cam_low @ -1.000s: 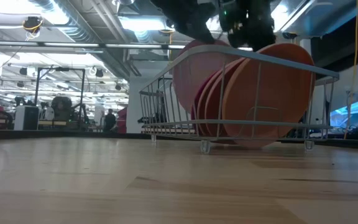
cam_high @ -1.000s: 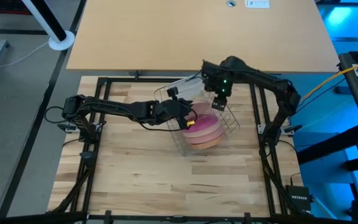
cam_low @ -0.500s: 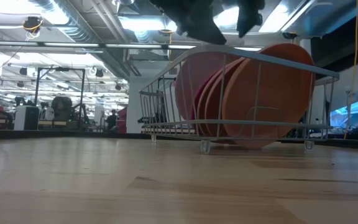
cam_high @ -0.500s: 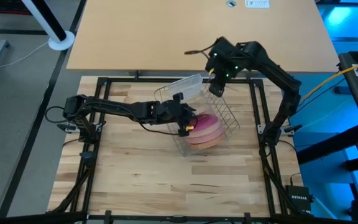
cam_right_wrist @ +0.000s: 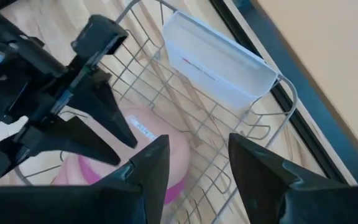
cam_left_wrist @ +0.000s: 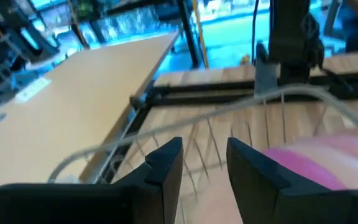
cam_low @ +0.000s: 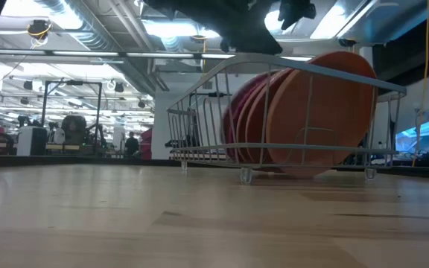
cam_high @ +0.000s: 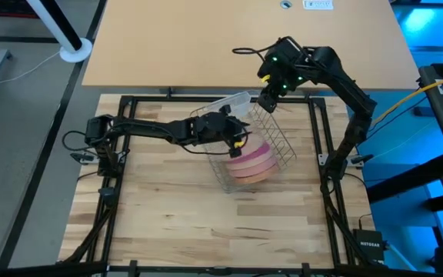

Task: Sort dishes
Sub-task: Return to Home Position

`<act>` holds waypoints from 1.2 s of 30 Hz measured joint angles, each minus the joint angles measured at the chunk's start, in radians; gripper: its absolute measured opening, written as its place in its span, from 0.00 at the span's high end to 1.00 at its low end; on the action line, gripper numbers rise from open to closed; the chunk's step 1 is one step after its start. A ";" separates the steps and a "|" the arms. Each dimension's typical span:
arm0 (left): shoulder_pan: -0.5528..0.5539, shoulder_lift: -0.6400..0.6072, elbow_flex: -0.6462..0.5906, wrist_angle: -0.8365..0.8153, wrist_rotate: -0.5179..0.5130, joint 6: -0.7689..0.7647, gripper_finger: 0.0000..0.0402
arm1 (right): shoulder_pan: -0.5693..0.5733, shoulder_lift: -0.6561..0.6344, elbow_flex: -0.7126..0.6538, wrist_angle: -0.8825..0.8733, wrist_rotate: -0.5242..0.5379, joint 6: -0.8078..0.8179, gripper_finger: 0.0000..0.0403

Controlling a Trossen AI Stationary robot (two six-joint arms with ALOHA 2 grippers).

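several plates [cam_low: 337,104] stand in a rack [cam_low: 199,123] on wood table [cam_low: 125,216], workshop [cam_low: 65,112] behind.

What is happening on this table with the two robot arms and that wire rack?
The sorting looks about finished. The orange and pink plates stand on edge, packed together in the wire rack. The left hand hovers open and empty just over the rack, above the plates. The right hand, also open and empty, hangs higher, over the rack's far end near the clear tub.
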 joint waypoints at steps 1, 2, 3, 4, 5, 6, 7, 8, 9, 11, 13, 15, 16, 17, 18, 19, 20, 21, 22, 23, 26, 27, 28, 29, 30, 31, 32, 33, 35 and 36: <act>0.001 0.002 0.000 0.023 0.013 0.007 0.71 | 0.000 0.000 0.000 0.001 0.000 0.000 0.58; 0.001 0.003 0.000 0.023 0.020 0.011 0.71 | 0.000 0.000 0.000 0.002 0.000 0.000 0.58; 0.000 0.007 0.000 0.025 0.025 0.012 0.71 | 0.000 0.000 0.000 0.008 0.000 0.000 0.58; -0.001 0.009 0.000 0.033 0.028 0.012 0.71 | 0.000 0.000 0.000 0.019 0.000 0.000 0.58; -0.001 0.011 0.000 0.032 0.029 0.012 0.71 | 0.000 0.000 0.000 0.028 0.000 0.000 0.58; -0.002 0.012 0.000 0.036 0.031 0.012 0.71 | 0.000 0.000 0.000 0.039 -0.001 0.000 0.58; -0.003 0.012 0.000 0.052 0.031 0.012 0.71 | 0.000 0.000 0.000 0.053 -0.004 0.000 0.58; -0.004 0.012 0.000 0.070 0.032 0.009 0.71 | 0.000 0.000 0.000 0.065 -0.013 0.000 0.58; -0.004 0.003 0.000 0.087 0.031 0.006 0.71 | 0.000 0.000 0.000 0.082 -0.025 0.000 0.58; -0.004 -0.024 0.000 0.124 0.031 0.005 0.71 | 0.000 0.000 0.000 0.113 -0.054 0.000 0.58; -0.004 -0.068 0.010 0.125 0.028 0.004 0.71 | 0.000 -0.003 -0.001 0.147 -0.097 0.000 0.58; -0.001 -0.128 0.018 0.116 0.026 0.007 0.71 | 0.000 -0.017 -0.001 0.178 -0.130 0.011 0.58; 0.003 -0.167 0.019 0.108 0.026 0.009 0.71 | 0.000 -0.029 -0.001 0.195 -0.135 0.020 0.58; 0.006 -0.200 0.019 0.098 0.026 0.012 0.71 | 0.000 -0.045 -0.001 0.210 -0.139 0.038 0.58; 0.010 -0.239 0.020 0.088 0.026 0.015 0.71 | 0.000 -0.061 -0.001 0.220 -0.140 0.050 0.58; 0.013 -0.280 0.021 0.058 0.026 0.016 0.71 | 0.000 -0.081 -0.001 0.232 -0.139 0.063 0.58; 0.017 -0.319 0.021 0.033 0.025 0.016 0.71 | 0.000 -0.102 -0.001 0.240 -0.139 0.070 0.58; 0.022 -0.360 0.021 0.004 0.024 0.016 0.71 | 0.000 -0.125 -0.001 0.249 -0.134 0.072 0.58; 0.026 -0.406 0.021 -0.036 0.024 0.016 0.71 | 0.000 -0.149 -0.001 0.257 -0.132 0.072 0.58; 0.029 -0.449 0.021 -0.082 0.022 0.016 0.71 | 0.000 -0.173 -0.001 0.265 -0.132 0.072 0.58; 0.036 -0.580 0.021 -0.241 0.008 0.018 0.71 | 0.000 -0.253 0.000 0.271 -0.117 0.071 0.58; 0.038 -0.622 0.021 -0.291 0.000 0.020 0.71 | 0.000 -0.277 0.000 0.264 -0.102 0.071 0.58; 0.038 -0.664 0.021 -0.345 -0.007 0.024 0.71 | 0.000 -0.298 0.000 0.248 -0.077 0.071 0.58; 0.038 -0.705 0.021 -0.411 -0.011 0.027 0.71 | 0.000 -0.320 0.000 0.230 -0.039 0.072 0.58; 0.038 -0.745 0.021 -0.468 -0.013 0.027 0.71 | 0.000 -0.338 0.000 0.212 0.003 0.081 0.58; 0.038 -0.786 0.021 -0.529 -0.014 0.021 0.71 | 0.000 -0.354 0.000 0.191 0.047 0.094 0.58; 0.038 -0.821 0.021 -0.586 -0.014 0.012 0.71 | 0.000 -0.370 0.000 0.165 0.086 0.104 0.58; 0.038 -0.856 0.021 -0.639 -0.015 -0.008 0.71 | 0.000 -0.383 -0.001 0.137 0.118 0.113 0.58; 0.038 -0.925 0.021 -0.777 -0.015 -0.061 0.71 | -0.001 -0.408 -0.012 0.086 0.157 0.116 0.58; 0.038 -0.956 0.021 -0.847 -0.017 -0.094 0.71 | -0.001 -0.421 -0.026 0.061 0.159 0.112 0.58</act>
